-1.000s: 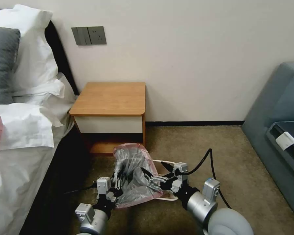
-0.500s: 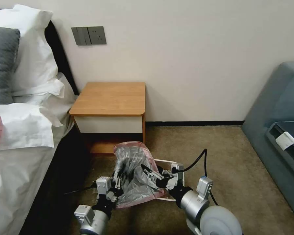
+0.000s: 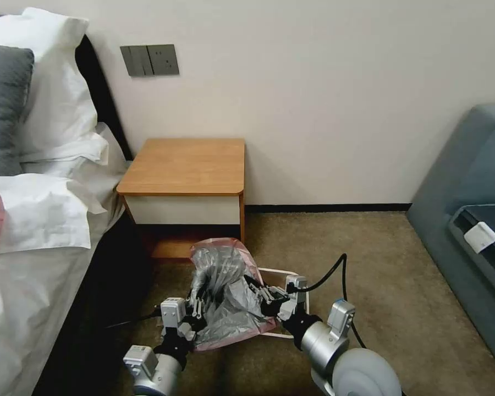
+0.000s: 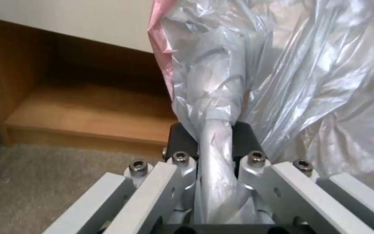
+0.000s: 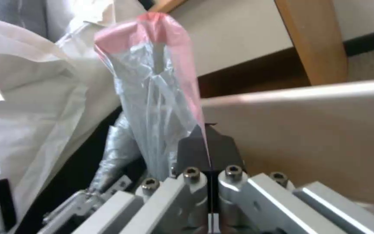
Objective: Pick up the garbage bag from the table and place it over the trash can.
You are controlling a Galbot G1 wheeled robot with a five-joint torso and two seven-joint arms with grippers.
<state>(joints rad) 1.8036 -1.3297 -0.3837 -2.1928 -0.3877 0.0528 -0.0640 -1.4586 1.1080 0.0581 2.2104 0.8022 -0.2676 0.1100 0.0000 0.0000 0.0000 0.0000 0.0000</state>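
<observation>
The garbage bag [image 3: 225, 297], crinkly grey with a pinkish-red edge, hangs bunched between both grippers just above the carpet, in front of the table [image 3: 187, 165]. My left gripper [image 3: 195, 314] is shut on a twisted fold of the garbage bag [image 4: 215, 146]. The right gripper [image 3: 260, 293] is shut on the pink edge [image 5: 195, 107] on the bag's other side. The trash can [image 3: 301, 278] stands under and to the right of the bag, its cream rim showing; its wall [image 5: 308, 130] lies close beside the right gripper [image 5: 208, 148]. Most of the bin's mouth is hidden by the bag.
A bed with white pillows and sheets [image 3: 44, 209] runs along the left, its dark side close to my left arm. A grey-blue sofa [image 3: 473, 209] stands at the right. The table's low shelf [image 4: 87, 113] is just behind the bag. Bare carpet [image 3: 368, 264] lies between bin and sofa.
My right gripper has moved left to the bag's pink edge and gone from open to shut on it. The left gripper has kept its hold in place.
</observation>
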